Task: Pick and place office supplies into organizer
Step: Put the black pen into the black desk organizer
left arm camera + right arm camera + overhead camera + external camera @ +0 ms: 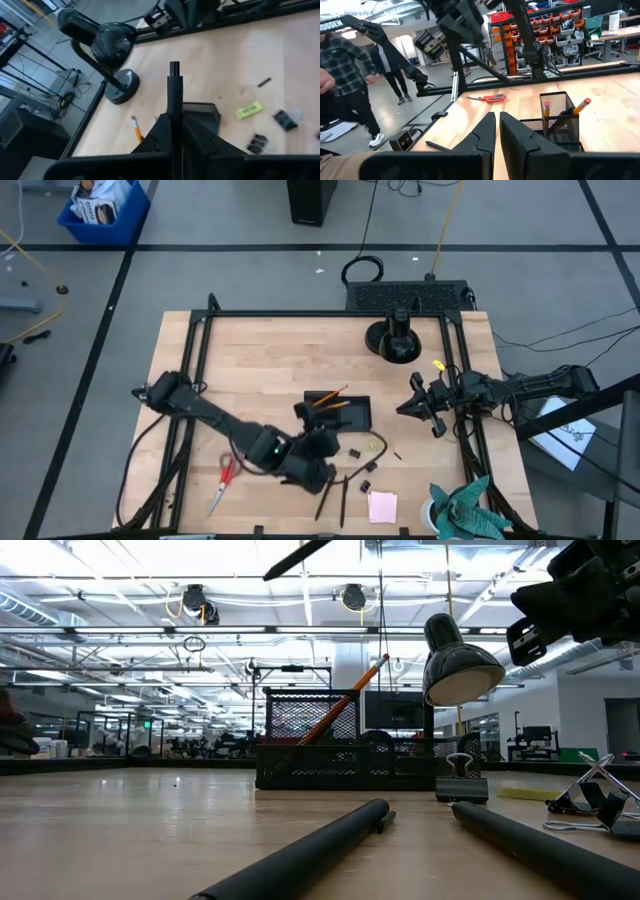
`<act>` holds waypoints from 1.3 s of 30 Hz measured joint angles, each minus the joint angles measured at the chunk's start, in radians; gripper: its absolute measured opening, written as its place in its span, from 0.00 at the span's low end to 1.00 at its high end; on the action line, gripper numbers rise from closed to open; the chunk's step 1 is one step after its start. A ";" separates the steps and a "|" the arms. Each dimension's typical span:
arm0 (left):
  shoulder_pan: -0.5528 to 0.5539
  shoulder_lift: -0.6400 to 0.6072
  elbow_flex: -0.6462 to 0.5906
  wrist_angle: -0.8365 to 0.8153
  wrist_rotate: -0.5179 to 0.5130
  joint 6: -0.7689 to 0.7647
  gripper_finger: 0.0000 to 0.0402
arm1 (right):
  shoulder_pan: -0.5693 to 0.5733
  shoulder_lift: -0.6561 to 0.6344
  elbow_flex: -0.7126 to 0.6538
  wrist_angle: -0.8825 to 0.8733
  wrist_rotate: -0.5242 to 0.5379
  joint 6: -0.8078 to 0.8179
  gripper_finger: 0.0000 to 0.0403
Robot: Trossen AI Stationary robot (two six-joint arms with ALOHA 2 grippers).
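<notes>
We see a black pen (174, 100) clamped in the left tool (175, 142), long axis running straight out from the fingers, free tip aimed toward the lamp end of the surface (260, 350). In the high view the left tool (312, 442) hangs just over the near-left corner of the organizer (352, 412), a black mesh tray near mid-surface w/ a taller cup section. Two orange pencils (330, 398) lean in that cup, erasers up, tilted toward the right side; the low view shows one pencil (345, 705) slanting above the mesh.

Nearer the front edge: two more black pens (333, 495) lie roughly front-to-back, a pink sticky-note pad (382, 506) just beside them, small binder clips (355, 452) scattered btwn pad and organizer. A yellow-green piece (248, 110) lies flat near the clips. Red-handled scissors (221, 483) rest at front left, well apart from the tray, blades toward the front edge.

The left half of the surface has open room; the black desk lamp (393, 340) stands at the rear, behind the organizer. A teal potted plant sits at the front-right corner.

The right tool (425, 404) waits at the right edge, fingers drawn narrow, nearly touching, prob. w/ nothing btwn them. People (350, 75) stand in the room beyond.
</notes>
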 joint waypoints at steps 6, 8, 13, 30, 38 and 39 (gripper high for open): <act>0.093 -0.004 -0.053 0.134 0.147 0.114 0.02 | 0.000 0.000 0.000 0.004 0.000 -0.005 0.05; 0.120 -0.004 -0.085 0.219 0.174 0.168 0.04 | 0.000 0.000 0.000 0.004 0.000 -0.005 0.05; 0.167 -0.056 -0.210 0.515 0.256 0.322 0.03 | 0.000 0.001 0.000 0.000 -0.001 0.001 0.05; 0.246 -0.478 -0.921 1.290 0.459 0.460 0.03 | 0.000 0.012 0.000 0.003 0.000 0.001 0.05; 0.290 -0.478 -1.014 1.320 0.553 0.415 0.02 | 0.000 0.013 0.000 0.008 0.004 0.001 0.05; 0.291 -0.477 -1.024 1.327 0.554 0.414 0.02 | 0.000 0.013 0.000 0.008 0.004 0.001 0.05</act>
